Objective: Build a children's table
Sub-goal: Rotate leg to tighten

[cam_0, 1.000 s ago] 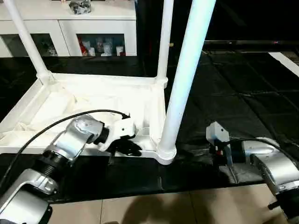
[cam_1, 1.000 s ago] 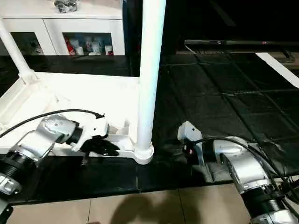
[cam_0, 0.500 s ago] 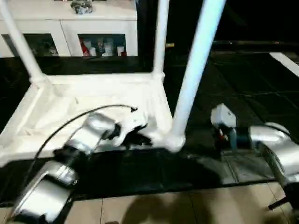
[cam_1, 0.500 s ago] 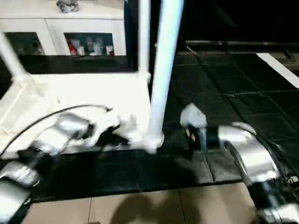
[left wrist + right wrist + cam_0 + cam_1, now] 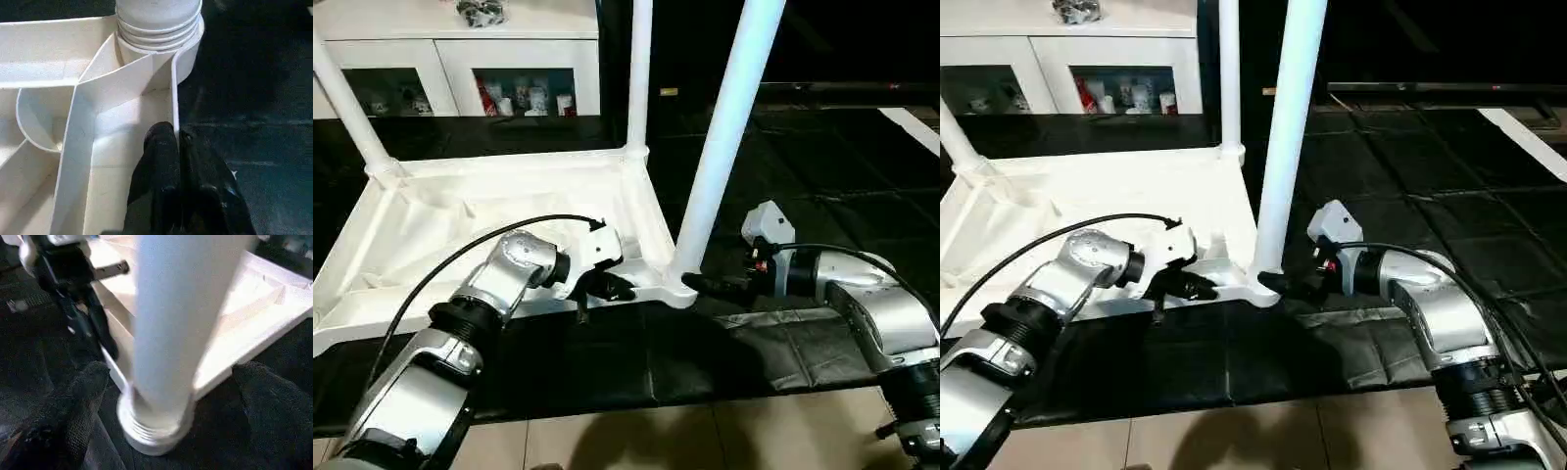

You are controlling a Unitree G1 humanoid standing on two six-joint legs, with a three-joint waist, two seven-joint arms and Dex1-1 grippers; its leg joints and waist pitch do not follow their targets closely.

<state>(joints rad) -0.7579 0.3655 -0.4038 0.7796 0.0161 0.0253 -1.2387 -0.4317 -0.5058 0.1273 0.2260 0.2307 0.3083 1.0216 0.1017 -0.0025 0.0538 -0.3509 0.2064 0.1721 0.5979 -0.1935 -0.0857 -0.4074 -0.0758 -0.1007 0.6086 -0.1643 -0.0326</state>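
While the left gripper (image 5: 177,147) pinches the thin rim wall of the tabletop (image 5: 480,211) between its closed black fingers (image 5: 159,161), just beside the near corner socket (image 5: 677,284), the right gripper (image 5: 166,396) stands wide open with one finger on each side of the near leg (image 5: 729,117), not pressing it. That leg stands upright, seated in the socket. The top lies upside down on the black mat (image 5: 803,176), ribs up, with two more legs (image 5: 639,69) rising from its far corners. Beyond the socket, a white cabinet (image 5: 460,49) holds small items behind glass doors.
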